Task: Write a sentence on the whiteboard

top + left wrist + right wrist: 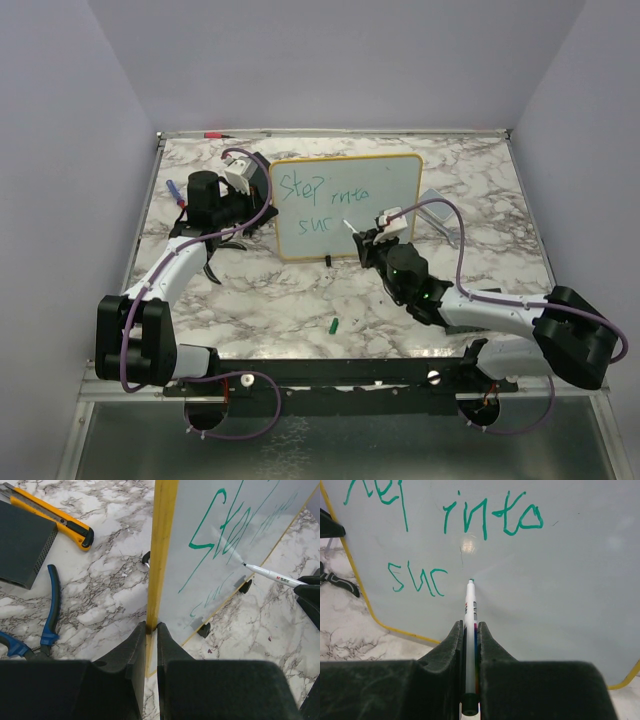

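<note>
Your whiteboard (370, 215) stands upright on its black feet toward the far middle of the marble surface (270, 300), its written face turned to the arms. Your left jaws are clenched on the board's yellow frame at its left edge, one finger on each side of the rim, as the left wrist view shows. Your right jaws are clamped around a white marker (469, 605), which runs straight out between the fingers toward the board. Its green tip sits at the board's face, just right of the lower line of writing; from the right wrist view it looks to be touching. The sentence (302, 187) is in green: the top line reads "Step into" and the line below reads "suc", with bare white board to the right of it. A small green piece (334, 325) lies on the surface in front of the board, between the two arms and well apart from both. To the left of the board, in the left wrist view, you have a yellow knife (55, 517), a black box (22, 542) just beside it, and blue-handled pliers (51, 602) nearer the arm.
</note>
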You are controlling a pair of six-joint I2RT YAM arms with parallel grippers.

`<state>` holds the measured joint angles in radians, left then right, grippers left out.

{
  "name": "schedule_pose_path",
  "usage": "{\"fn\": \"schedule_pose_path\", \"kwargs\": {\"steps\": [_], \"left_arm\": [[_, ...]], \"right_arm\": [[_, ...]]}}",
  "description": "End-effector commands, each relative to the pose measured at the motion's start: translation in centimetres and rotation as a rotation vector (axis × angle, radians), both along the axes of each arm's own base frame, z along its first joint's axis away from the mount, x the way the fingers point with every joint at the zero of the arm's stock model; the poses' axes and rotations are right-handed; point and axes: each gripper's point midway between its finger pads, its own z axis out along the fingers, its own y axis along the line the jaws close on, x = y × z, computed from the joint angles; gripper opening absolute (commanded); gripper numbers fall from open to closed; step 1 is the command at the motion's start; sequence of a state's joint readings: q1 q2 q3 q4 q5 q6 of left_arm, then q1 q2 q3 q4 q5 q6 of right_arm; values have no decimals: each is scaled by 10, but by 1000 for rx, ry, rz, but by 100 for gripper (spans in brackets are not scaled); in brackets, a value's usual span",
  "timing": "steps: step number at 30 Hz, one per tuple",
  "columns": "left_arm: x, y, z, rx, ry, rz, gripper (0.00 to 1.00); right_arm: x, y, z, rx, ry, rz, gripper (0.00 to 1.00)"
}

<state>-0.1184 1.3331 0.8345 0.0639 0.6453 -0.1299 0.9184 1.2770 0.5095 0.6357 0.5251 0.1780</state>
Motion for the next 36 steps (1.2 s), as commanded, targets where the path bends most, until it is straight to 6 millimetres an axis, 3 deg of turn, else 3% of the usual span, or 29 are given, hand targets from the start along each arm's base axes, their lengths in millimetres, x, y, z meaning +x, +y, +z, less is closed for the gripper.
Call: {"fn": "schedule_pose_path", "kwargs": {"steps": [1,7,13,26,36], "left_arm": [[1,0,15,-4,-55,2,0],[1,-1,15,-5,-57,-1,0],[1,0,15,-4,-57,2,0],[1,0,15,-4,-57,2,0],[1,0,15,-2,-57,4,0]], "right_arm": [[11,7,16,13,-41,-8,1],[12,17,13,-12,-39,32,1],[8,24,-5,-34,4,78,1],[-6,5,-36,-37,96,36,1],[-6,-13,-11,-9,39,-22,0]]}}
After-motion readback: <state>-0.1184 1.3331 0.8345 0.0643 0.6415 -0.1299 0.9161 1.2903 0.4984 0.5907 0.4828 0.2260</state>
